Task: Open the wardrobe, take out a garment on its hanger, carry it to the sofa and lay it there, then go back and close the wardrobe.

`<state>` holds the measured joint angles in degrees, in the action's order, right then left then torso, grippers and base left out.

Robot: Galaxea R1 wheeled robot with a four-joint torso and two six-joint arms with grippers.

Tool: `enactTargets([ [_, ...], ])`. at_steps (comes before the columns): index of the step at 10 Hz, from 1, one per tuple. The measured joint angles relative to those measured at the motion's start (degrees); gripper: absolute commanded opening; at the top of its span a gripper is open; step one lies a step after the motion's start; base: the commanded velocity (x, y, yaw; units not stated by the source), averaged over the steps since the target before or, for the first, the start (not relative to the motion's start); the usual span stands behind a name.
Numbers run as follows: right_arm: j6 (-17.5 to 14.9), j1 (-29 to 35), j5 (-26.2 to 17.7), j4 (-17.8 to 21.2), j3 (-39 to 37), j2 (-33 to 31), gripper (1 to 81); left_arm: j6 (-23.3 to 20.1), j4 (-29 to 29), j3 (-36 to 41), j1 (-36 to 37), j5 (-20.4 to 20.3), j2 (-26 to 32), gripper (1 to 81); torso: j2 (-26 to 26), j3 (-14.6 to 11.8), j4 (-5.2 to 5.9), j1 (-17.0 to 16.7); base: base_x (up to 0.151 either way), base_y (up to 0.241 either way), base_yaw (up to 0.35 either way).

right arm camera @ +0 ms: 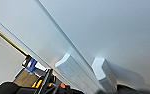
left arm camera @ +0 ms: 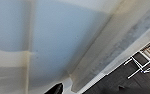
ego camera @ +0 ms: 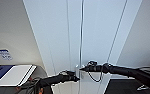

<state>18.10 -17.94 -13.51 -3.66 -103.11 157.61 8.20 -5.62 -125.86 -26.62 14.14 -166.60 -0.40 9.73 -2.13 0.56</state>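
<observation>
Head cam faces wardrobe [ego camera: 91, 37] doors; both wrist cams close-up, same doors.

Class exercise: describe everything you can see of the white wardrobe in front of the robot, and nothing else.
The wardrobe is tall, white and smooth, like painted board. Its two full-height doors meet at a thin central seam and look closed. Two small blocky white handles sit side by side on either side of the seam, low in the head view. The left hand and right hand are both up at the handles; whether either grips one cannot be told. A pale wall flanks it.
</observation>
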Motion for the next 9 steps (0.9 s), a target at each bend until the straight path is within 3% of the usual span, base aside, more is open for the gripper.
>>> enactTargets([
  [5,0.0,-0.3,0.6,-0.2,0.1,-0.1,81.1,0.3,-0.2,-4.3,1.5,2.5,-4.3,81.1,0.0,0.0,0.00,0.0,0.000,0.000,0.000],
  [9,-0.2,-1.3,2.0,-1.4,1.4,-0.3,81.1,0.7,-1.7,-2.2,1.5,3.7,-4.2,81.1,0.0,0.0,0.00,0.0,0.000,0.000,0.000],
])
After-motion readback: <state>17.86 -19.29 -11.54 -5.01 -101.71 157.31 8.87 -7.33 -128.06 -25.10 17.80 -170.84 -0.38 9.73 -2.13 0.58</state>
